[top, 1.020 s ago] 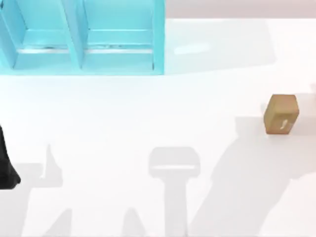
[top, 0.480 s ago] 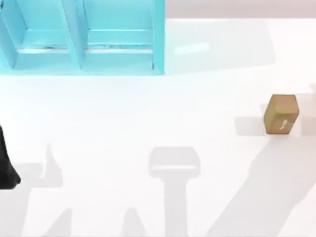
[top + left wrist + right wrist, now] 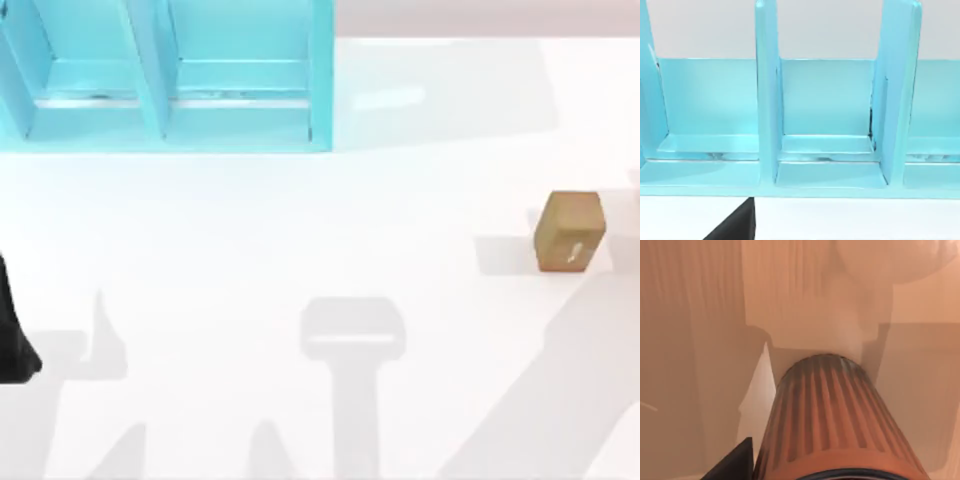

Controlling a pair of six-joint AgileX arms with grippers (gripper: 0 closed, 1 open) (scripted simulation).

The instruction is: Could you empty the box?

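Observation:
The box [image 3: 320, 90] is a light blue case with upright dividers at the table's far left; the left wrist view looks straight into its compartments [image 3: 827, 150], whose floors are bare. A small brown block [image 3: 570, 232] with a white mark stands alone on the table at the right. My right gripper is shut on a ribbed brown cylinder [image 3: 830, 415], with one dark finger [image 3: 735, 462] against its side, held above a pale surface. My left arm [image 3: 12, 335] stays parked at the left edge, its gripper open, and one of its fingers [image 3: 737, 225] points at the box.
The white table [image 3: 300, 220] stretches between the box and the brown block. Arm shadows lie across its near half, the right arm's in the lower right corner.
The right arm's shadow has drawn back from beside the brown block toward the lower right corner. The block, the box and the left arm have not moved.

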